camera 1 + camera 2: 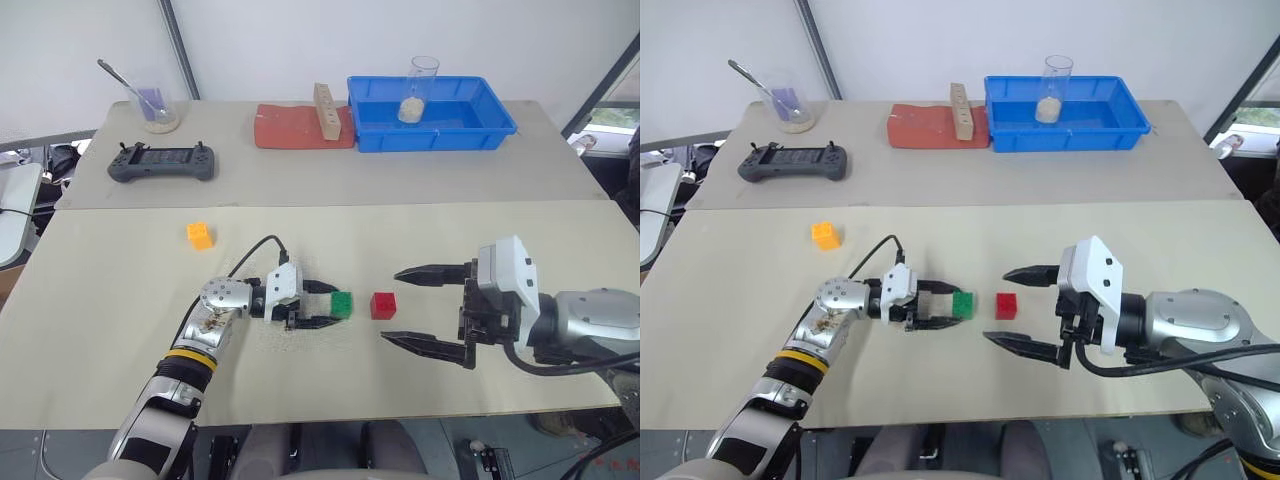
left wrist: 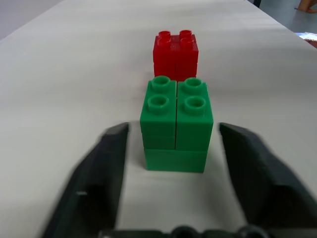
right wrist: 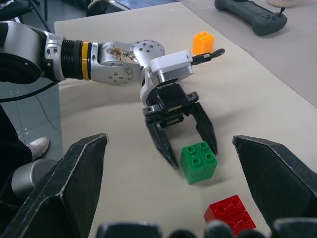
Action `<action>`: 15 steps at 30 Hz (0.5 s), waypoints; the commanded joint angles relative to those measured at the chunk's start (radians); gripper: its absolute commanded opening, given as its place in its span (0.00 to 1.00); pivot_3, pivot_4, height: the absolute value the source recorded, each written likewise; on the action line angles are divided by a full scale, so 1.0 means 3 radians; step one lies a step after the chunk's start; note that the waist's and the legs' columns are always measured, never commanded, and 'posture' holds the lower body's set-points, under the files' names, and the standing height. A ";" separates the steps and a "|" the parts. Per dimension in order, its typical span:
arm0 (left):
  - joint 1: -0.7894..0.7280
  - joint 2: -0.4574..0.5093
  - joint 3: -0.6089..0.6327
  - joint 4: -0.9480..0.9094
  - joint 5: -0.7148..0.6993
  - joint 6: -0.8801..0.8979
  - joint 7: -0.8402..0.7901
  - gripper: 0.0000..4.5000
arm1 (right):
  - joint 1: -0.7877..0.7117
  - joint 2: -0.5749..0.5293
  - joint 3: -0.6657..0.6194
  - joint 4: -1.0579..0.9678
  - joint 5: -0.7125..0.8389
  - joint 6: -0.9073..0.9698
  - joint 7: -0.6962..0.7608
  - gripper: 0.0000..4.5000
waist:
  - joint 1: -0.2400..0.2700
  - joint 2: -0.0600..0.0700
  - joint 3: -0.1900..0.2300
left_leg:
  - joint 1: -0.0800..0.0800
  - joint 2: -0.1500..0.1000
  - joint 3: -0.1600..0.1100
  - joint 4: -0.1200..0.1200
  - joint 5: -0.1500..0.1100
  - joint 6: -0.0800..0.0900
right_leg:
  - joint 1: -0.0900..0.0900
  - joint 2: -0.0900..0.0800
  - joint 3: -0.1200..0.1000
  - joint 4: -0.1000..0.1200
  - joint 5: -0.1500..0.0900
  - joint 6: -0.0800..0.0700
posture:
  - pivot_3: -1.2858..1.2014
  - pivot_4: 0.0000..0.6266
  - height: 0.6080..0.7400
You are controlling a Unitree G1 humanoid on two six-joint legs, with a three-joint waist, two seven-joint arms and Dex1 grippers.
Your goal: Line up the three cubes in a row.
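Observation:
The green cube [image 1: 342, 304] and the red cube [image 1: 383, 305] sit side by side on the beige table [image 1: 120, 300], a small gap between them. The orange-yellow cube [image 1: 200, 235] lies apart, further back on the left. My left gripper [image 1: 331, 305] rests low on the table, open, one finger on each side of the green cube's near end and neither touching it. In the left wrist view, the green cube [image 2: 177, 121] stands between the fingers with the red cube [image 2: 175, 53] right behind it. My right gripper [image 1: 393, 306] hovers wide open just right of the red cube, holding nothing.
At the back stand a blue bin [image 1: 470, 135] holding a clear glass [image 1: 422, 85], a red mat [image 1: 285, 130] with a tall wooden block [image 1: 323, 110], a handheld controller [image 1: 162, 162] and a beaker with a spoon [image 1: 155, 105].

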 commanded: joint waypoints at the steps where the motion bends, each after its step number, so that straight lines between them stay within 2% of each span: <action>1: 0.0015 0.0024 0.0006 -0.0136 -0.0042 0.0045 -0.0037 0.98 | -0.0114 -0.0012 0.0017 0.0014 -0.0001 -0.0083 0.0010 1.00 | -0.0001 0.0000 0.0000 | 0.0000 0.0000 0.0000 0.0000 0.0000 0.0000 | 0.0000 0.0000 0.0000 0.0000 0.0000 0.0000 | 0.52 0.24 1.00; 4: 0.0050 0.0117 0.0051 -0.0187 -0.0032 0.0065 -0.0038 0.98 | -0.0197 0.0001 0.0069 0.0081 -0.0017 -0.0091 0.0025 1.00 | -0.0003 0.0000 0.0000 | 0.0000 0.0001 -0.0001 0.0000 0.0000 0.0000 | 0.0000 0.0001 0.0000 0.0000 0.0000 0.0000 | 0.52 0.24 1.00; 8: 0.0345 0.0377 0.0406 -0.0593 -0.0128 0.0280 0.0332 0.98 | -0.0456 0.0148 0.0176 0.0193 0.0043 -0.0050 -0.0086 1.00 | -0.0042 0.0000 0.0000 | 0.0001 0.0003 -0.0001 -0.0001 0.0000 0.0000 | -0.0003 0.0003 0.0002 0.0002 0.0000 0.0000 | 0.52 0.24 1.00; 12: 0.0994 0.0466 0.0808 -0.1504 -0.0208 0.0757 0.0992 0.98 | -0.0807 0.0354 0.0267 0.0353 0.0177 0.0064 -0.0230 1.00 | -0.0081 0.0001 0.0000 | 0.0001 0.0005 -0.0005 -0.0006 0.0000 0.0000 | -0.0005 0.0000 0.0004 0.0003 0.0000 0.0000 | 0.52 0.24 1.00; 15: 0.1394 0.0208 0.1225 -0.2070 -0.0155 0.1114 0.1891 0.98 | -0.1210 0.0523 0.0486 0.0534 0.0131 0.0126 -0.0304 1.00 | -0.0060 0.0001 0.0000 | 0.0000 0.0003 -0.0009 -0.0006 0.0000 -0.0001 | -0.0005 -0.0006 0.0002 0.0004 0.0000 0.0000 | 0.52 0.24 1.00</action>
